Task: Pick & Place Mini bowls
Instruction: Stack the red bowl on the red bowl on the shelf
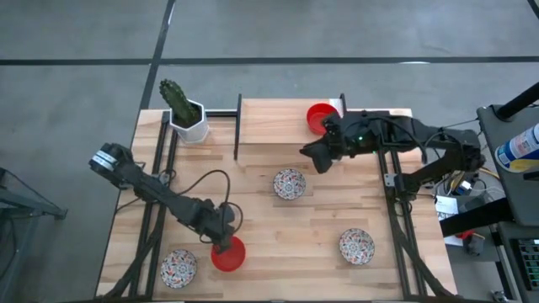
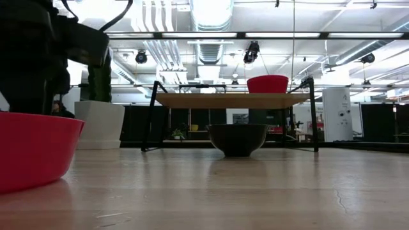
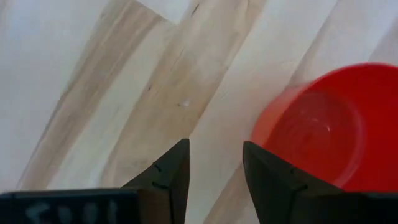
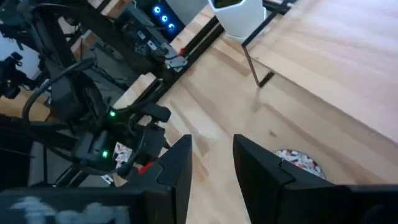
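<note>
Two red mini bowls show. One (image 1: 228,255) sits on the table near the front edge, also in the low view (image 2: 32,150) and the left wrist view (image 3: 323,130). The other (image 1: 319,115) (image 2: 267,84) stands on the raised wooden shelf. Three floral mini bowls rest on the table: front left (image 1: 178,266), centre (image 1: 289,183), front right (image 1: 356,246). My left gripper (image 1: 221,234) (image 3: 214,174) is open, just above the table at the front red bowl's far-left side. My right gripper (image 1: 316,156) (image 4: 211,165) is open in the air, above the shelf's front edge, with the centre floral bowl (image 4: 297,160) below.
A white hexagonal pot with a cactus (image 1: 187,114) stands at the far left corner. The raised wooden shelf (image 1: 278,118) on black legs stands at the middle of the far side. Dark rails run along both table sides. Bare wood lies between the centre bowl and the front bowls.
</note>
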Controlling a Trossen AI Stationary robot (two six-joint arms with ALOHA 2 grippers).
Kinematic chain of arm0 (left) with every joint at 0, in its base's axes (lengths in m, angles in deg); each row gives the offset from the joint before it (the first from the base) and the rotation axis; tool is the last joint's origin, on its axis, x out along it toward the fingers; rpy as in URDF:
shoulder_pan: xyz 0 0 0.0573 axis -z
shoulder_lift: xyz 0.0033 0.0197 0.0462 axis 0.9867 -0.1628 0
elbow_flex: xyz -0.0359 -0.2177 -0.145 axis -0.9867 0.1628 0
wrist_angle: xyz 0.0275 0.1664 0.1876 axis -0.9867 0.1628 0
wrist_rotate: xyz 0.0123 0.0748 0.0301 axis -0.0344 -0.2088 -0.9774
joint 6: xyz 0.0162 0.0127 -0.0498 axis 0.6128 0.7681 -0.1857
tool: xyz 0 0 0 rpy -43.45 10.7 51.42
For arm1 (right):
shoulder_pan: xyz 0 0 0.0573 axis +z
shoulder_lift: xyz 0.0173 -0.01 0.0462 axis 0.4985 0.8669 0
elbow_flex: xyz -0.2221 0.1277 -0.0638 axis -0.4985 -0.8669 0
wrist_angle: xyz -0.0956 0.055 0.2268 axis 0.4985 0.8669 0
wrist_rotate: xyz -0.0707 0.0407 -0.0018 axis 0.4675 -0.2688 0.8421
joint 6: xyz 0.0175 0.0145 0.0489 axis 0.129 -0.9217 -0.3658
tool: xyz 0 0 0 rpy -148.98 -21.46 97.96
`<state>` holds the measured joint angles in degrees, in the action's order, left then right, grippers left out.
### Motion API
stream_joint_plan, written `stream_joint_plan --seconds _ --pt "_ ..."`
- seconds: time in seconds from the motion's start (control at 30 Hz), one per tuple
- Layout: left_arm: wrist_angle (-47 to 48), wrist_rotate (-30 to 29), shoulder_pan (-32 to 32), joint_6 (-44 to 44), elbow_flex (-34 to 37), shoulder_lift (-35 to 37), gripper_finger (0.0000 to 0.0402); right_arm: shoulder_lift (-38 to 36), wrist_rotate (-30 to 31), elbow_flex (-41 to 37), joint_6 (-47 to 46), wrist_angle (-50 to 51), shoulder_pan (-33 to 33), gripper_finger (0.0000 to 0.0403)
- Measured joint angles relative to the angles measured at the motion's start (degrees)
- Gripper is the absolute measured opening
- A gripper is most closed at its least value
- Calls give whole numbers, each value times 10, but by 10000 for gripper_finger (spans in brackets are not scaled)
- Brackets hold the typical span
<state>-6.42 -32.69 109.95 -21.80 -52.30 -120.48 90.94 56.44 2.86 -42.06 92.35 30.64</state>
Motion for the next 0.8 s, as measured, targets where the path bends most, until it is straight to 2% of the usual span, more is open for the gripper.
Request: stream_joint_plan --seconds 0.1,0.2,0.37,0.8 --pt "25 0 0 21 0 15 140 9 0 0 -17 0 2 109" --pt "44 -7 -1 0 0 41 140 13 -1 0 -32 -3 2 107" --pt "-20 -10 13 -18 0 75 140 12 -2 0 -43 -21 2 107" --pt "-25 -1 15 -8 2 3 140 10 -2 0 -31 -60 5 102"
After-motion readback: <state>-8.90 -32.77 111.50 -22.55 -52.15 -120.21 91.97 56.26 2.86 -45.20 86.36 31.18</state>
